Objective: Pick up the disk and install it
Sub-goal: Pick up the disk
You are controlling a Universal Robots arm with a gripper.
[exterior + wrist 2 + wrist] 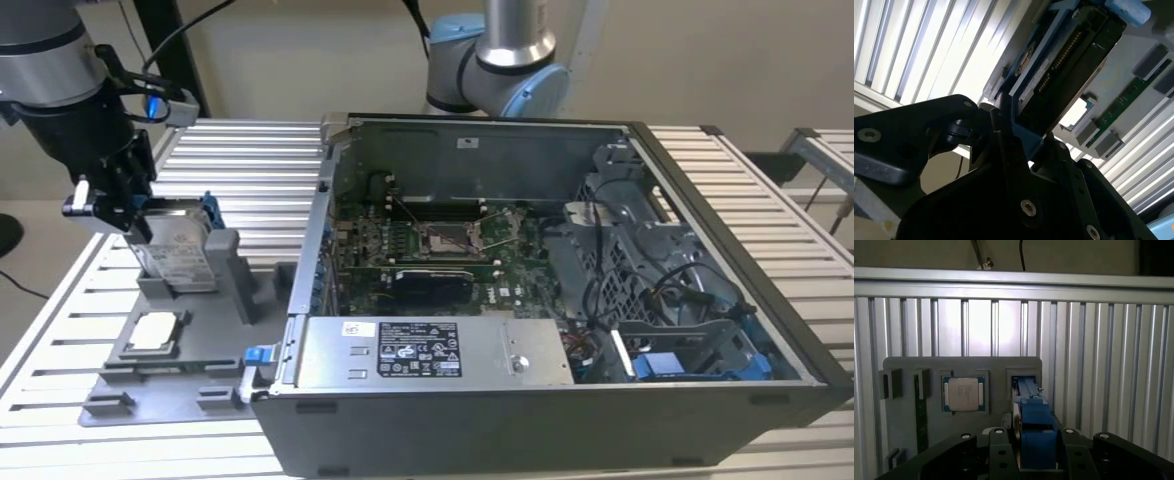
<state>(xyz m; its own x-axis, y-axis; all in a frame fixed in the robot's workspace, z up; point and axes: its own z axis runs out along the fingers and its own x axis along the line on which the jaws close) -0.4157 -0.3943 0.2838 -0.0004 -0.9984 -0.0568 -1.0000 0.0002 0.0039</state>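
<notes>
The disk [175, 250], silver-grey with blue carrier rails, stands on edge in a slot of the grey parts holder [200, 350] at the exterior view's left. My gripper [124, 213] is down on its top end, a black finger on either side. In the first wrist view the blue rail of the disk [1036, 422] sits tight between the fingers [1001, 450] of the gripper [1036, 452], which looks shut on it. The second wrist view shows the disk's [1064, 65] dark underside and connector running away from the gripper [1021, 132].
An open computer case [534, 250] lies at the exterior view's right of the holder, with motherboard, grey power supply box [414, 350] and blue-trimmed drive bay [687, 350]. A square silver chip [963, 394] and a green memory stick [920, 415] rest on the holder. A slatted aluminium table [240, 160] lies underneath.
</notes>
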